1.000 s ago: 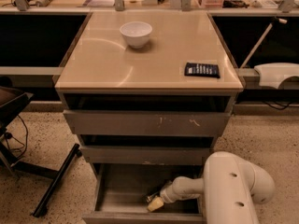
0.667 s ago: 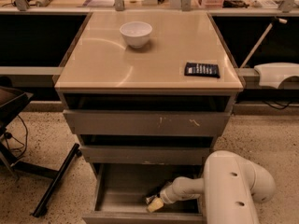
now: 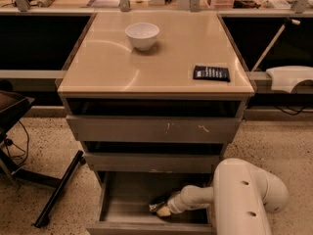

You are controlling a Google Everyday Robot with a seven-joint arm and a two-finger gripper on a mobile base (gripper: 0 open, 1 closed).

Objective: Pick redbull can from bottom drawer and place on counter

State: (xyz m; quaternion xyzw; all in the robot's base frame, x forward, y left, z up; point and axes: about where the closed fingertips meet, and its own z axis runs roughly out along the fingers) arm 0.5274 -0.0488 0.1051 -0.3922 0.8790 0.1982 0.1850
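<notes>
Well, at the far left a black stand leg point(image 3: 58, 192) lies across the speckled floor, clear of the job. On the beige worktop point(image 3: 161, 67) a white bowl point(image 3: 142, 35) sits toward the far edge. Below, the bottom drawer point(image 3: 128, 199) is pulled out, and the redbull can point(image 3: 155, 207) appears to be the small dull shape low on its floor, right of centre and mostly hidden. The gripper point(image 3: 164, 210) is down inside the drawer, right against that shape; it is about half open and still closing, and I cannot tell whether it has hold of anything. Further right, a dark packet point(image 3: 211, 73) lies near the worktop's right edge, and the white robot arm point(image 3: 247, 192) reaches in from the right. A poor hold could let the slim can roll away. Lifting straight up risks striking the middle drawer front point(image 3: 151, 161).
</notes>
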